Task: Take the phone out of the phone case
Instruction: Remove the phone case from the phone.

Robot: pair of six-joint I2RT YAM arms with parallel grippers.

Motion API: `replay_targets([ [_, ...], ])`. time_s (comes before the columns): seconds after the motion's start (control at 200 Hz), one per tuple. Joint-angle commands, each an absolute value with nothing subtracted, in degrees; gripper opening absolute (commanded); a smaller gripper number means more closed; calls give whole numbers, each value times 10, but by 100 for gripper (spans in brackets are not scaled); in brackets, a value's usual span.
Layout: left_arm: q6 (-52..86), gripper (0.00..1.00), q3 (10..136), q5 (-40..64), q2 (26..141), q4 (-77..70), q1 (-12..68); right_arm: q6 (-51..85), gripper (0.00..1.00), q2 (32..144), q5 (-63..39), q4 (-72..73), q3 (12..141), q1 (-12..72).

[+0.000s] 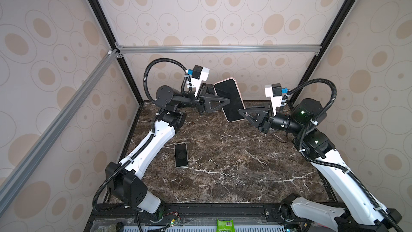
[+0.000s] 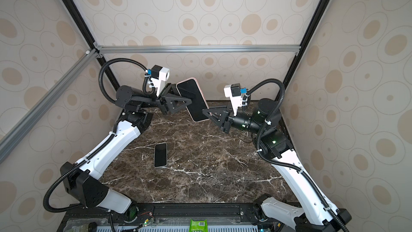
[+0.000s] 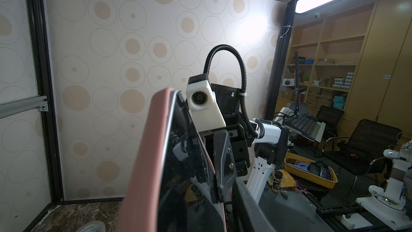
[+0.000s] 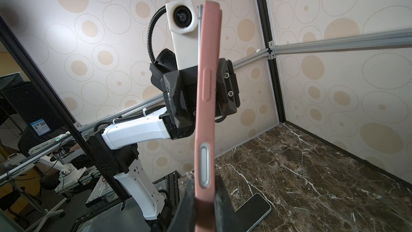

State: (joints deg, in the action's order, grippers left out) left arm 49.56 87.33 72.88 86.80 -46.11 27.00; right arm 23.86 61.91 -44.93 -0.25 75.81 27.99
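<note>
Our right tool [image 4: 205,199] is clamped on the phone [image 1: 229,92] near its lower end, one finger on the dark screen and one on the back of the pink phone case [image 4: 208,52]; our left tool [image 1: 225,100] straddles the same phone higher up, a jaw on each side, but we cannot tell whether it presses or stands slightly off; the phone sits in its case, held tilted in the air between the two tools, above the far part of the marble counter [image 1: 234,164]; near its upper end a thin silver edge shows beside the pink rim; a second phone [image 1: 181,155] lies flat on the counter, screen up, near the left arm [image 1: 156,139].
</note>
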Motion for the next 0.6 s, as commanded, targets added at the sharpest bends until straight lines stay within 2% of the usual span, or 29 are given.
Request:
replay_targets([
  [0.0,515,38,878,739,867,-498,277,254,0,612,-442,62,761,279],
  [0.135,520,28,872,743,867,-506,281,260,0,615,-441,76,757,279],
  [0.325,530,0,863,746,867,-524,282,260,0,613,-440,84,753,279],
  [0.495,565,0,858,744,867,-569,281,239,0,601,-426,56,752,279],
  [0.515,571,0,856,744,866,-577,281,238,6,598,-424,53,752,278],
  [0.59,583,0,859,740,865,-592,281,237,49,594,-426,44,751,276],
  [0.595,584,0,859,740,865,-592,281,237,49,594,-426,44,751,276],
])
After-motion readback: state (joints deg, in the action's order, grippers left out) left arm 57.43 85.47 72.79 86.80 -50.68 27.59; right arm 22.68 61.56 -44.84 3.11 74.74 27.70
